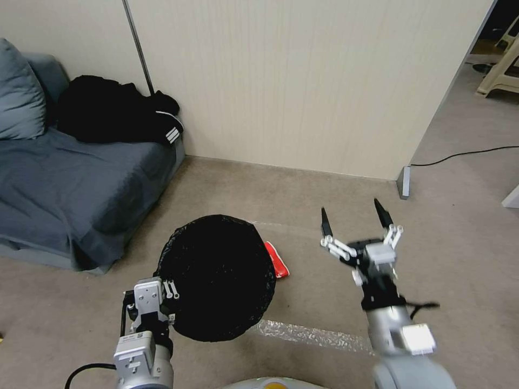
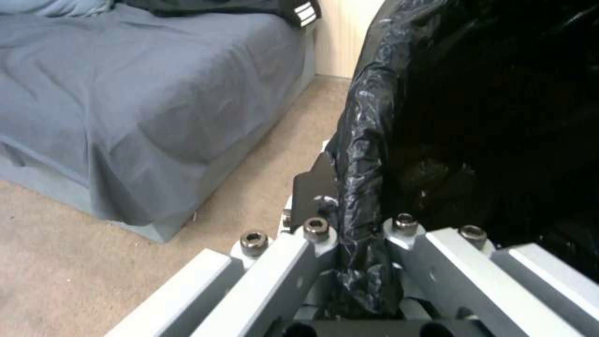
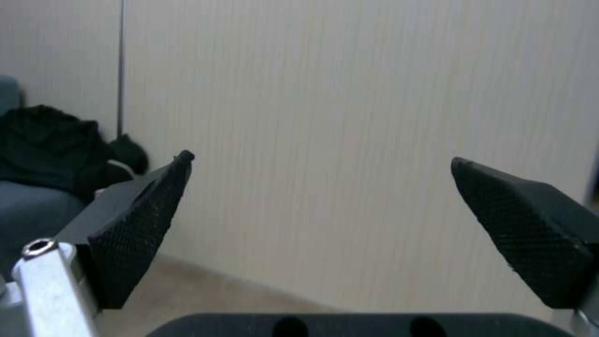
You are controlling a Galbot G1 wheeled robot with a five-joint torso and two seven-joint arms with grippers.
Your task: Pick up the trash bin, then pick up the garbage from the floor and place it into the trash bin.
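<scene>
We see the left end effector clenched on the rim of the round trash bin lined with a black plastic bag, holding it over the beige carpeted floor beside the grey fabric sofa; a red-and-white packet lies on the floor, partly hidden behind the bin's right edge; the right end effector hangs released, its black fingers spread wide, facing the cream panelled wall.

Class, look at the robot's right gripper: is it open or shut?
Open. The right gripper has its two black fingertips spread wide apart with only wall between them, holding nothing.
</scene>
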